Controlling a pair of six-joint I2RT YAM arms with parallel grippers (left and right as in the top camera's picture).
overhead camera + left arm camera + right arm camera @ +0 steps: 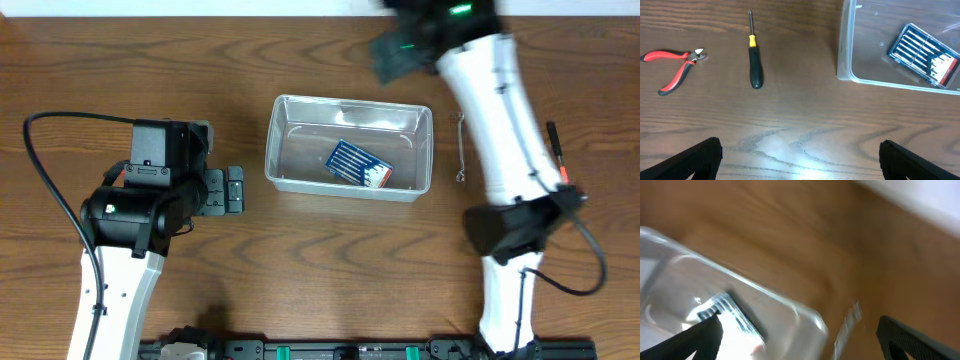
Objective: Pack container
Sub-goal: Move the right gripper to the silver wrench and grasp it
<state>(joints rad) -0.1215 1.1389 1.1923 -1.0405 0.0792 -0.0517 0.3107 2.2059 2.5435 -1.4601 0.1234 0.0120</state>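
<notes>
The clear plastic container (276,140) stands mid-table with a blue screwdriver-set case (358,165) lying inside. My left gripper (232,190) is open and empty, left of the container. In the left wrist view (800,161) its fingers sit wide apart over bare wood, with the container's corner (844,60) and the case (924,55) at the upper right. My right gripper (402,45) is blurred, above the container's far right corner. In the right wrist view (800,342) it is open and empty over the container's corner (805,312).
Red-handled pliers (675,65) and a black-and-yellow screwdriver (754,57) lie on the wood left of the container; the left arm hides them from overhead. A metal wrench (460,148) lies right of the container, blurred in the right wrist view (847,325). A red-and-black tool (556,152) lies further right.
</notes>
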